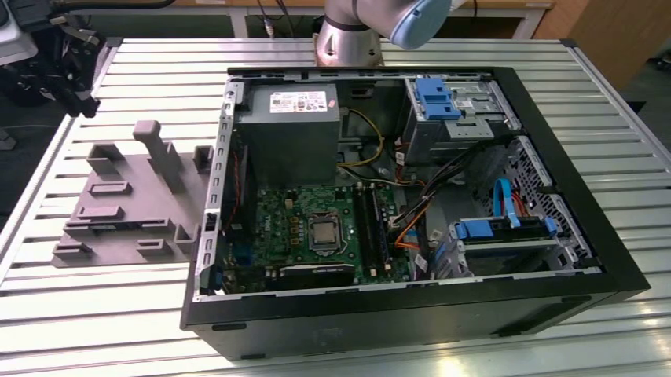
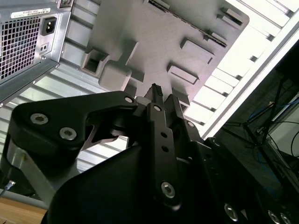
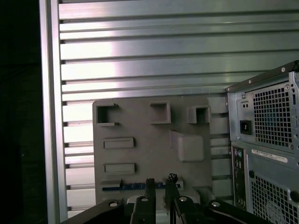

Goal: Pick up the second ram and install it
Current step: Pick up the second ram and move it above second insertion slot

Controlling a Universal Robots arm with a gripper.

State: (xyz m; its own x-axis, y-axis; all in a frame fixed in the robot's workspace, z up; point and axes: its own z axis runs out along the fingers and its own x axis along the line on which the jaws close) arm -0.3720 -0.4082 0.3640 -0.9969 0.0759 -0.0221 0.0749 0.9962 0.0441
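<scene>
The gripper hangs over the grey holder on the tabletop. Its fingers are a little apart and clamp nothing. The second ram sits in the holder, a thin blue strip along the edge nearest the fingertips. Its long axis runs with the tabletop's slats, one end pointing toward the computer case. The fingers do not touch it.
</scene>
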